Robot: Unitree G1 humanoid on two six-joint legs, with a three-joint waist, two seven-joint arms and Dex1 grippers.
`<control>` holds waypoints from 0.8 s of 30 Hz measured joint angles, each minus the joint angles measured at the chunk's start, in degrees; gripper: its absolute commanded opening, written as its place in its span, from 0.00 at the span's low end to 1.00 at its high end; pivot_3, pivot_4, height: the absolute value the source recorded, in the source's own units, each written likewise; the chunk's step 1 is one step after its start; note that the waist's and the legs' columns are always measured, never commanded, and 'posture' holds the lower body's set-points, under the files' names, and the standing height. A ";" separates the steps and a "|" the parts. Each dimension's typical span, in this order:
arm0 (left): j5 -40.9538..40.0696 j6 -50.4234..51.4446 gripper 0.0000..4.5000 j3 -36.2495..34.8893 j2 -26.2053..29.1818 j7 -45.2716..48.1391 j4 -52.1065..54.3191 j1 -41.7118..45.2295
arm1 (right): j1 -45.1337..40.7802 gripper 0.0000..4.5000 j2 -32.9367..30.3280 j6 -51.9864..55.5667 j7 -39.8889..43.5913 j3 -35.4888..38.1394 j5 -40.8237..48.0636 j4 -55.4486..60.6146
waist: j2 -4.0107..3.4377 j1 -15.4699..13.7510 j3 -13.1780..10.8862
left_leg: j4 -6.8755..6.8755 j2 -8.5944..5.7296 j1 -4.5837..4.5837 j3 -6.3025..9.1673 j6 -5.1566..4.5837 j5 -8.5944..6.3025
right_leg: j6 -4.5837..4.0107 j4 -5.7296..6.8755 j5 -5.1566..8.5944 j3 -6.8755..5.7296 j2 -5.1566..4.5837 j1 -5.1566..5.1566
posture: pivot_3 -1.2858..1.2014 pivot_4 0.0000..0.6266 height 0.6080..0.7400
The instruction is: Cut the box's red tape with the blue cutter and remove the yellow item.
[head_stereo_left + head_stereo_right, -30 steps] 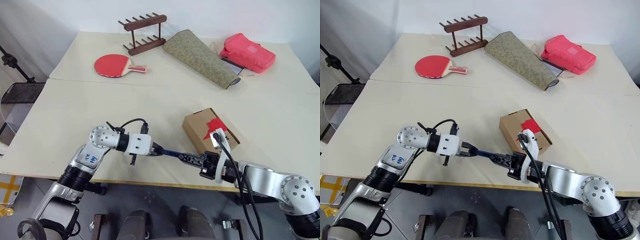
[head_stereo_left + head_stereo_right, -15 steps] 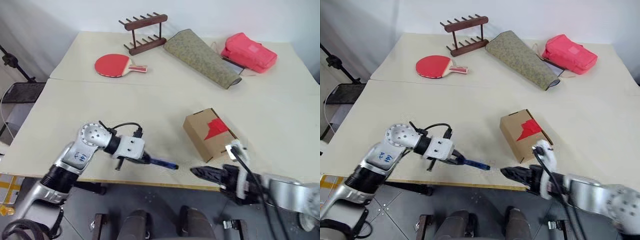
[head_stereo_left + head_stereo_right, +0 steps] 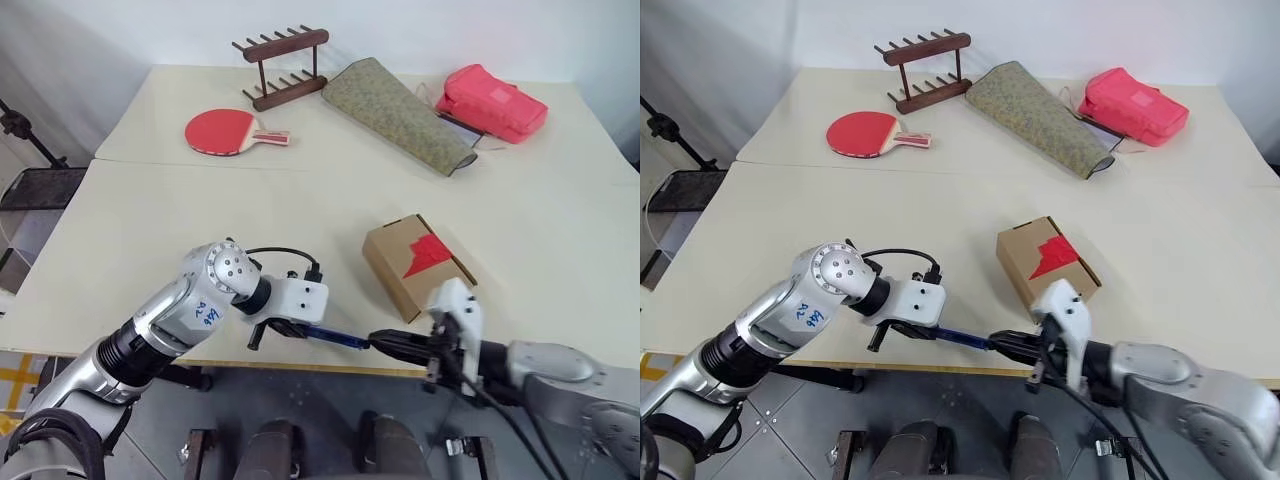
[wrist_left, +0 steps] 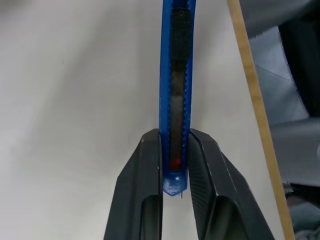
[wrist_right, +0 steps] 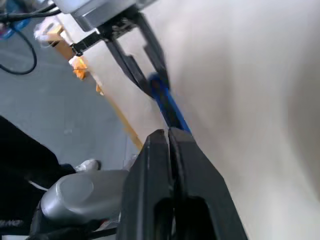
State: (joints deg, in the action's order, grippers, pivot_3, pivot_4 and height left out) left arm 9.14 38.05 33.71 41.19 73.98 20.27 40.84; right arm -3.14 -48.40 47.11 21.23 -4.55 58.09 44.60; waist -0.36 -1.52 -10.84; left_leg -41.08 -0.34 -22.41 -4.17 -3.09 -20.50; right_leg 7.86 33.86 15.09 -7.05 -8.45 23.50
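Since the earlier frame the right end effector (image 3: 385, 342) had pulled back off the slim dark-blue pen-shaped cutter (image 3: 335, 337) and closed empty, fingertips just beside the cutter's free tip. Left end effector (image 4: 175, 170) gripped the cutter's blade end between its black fingers (image 4: 145, 175), above the near tabletop (image 3: 150, 230) edge. Small brown cardboard box (image 3: 415, 265) sat nearby on the tabletop, jagged red tape (image 3: 425, 255) intact on top.

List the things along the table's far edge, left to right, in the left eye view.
Red paddle → wooden rack → patterned pouch → pink-red bag.
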 measured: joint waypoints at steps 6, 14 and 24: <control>2.15 2.13 0.09 1.58 -1.09 -1.73 1.48 0.46 | -3.57 0.00 2.12 -3.52 3.37 -8.41 -14.71 -3.76 | 0.01 -0.43 0.01 | -0.14 -0.06 0.05 -0.01 -0.05 0.02 | 0.02 0.02 -0.01 0.05 -0.05 -0.14 | 0.52 0.24 1.00; 2.42 4.27 0.09 1.81 -1.29 -2.02 1.87 0.53 | -3.59 0.00 3.79 -4.55 7.46 -12.51 -23.29 -6.97 | -0.02 -0.54 0.05 | -0.14 -0.06 0.12 -0.01 -0.05 0.03 | 0.01 0.11 -0.01 0.10 -0.06 -0.14 | 0.52 0.24 1.00; 2.45 4.50 0.09 1.87 -1.20 -2.00 1.82 0.55 | -4.09 0.00 8.09 -2.97 8.99 -12.12 -25.35 -9.00 | -0.05 -0.37 0.13 | -0.14 -0.05 0.18 -0.03 -0.04 0.04 | 0.01 0.17 -0.01 0.14 -0.06 -0.16 | 0.52 0.24 1.00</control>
State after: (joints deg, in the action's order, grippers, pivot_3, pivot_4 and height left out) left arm 11.59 42.55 35.58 39.99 71.98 22.10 41.38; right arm -7.23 -40.31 44.14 30.21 -16.67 32.74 35.60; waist -0.41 -1.90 -10.71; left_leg -41.22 -0.39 -22.23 -4.19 -3.14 -20.46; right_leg 7.87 34.03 15.08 -6.91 -8.51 23.34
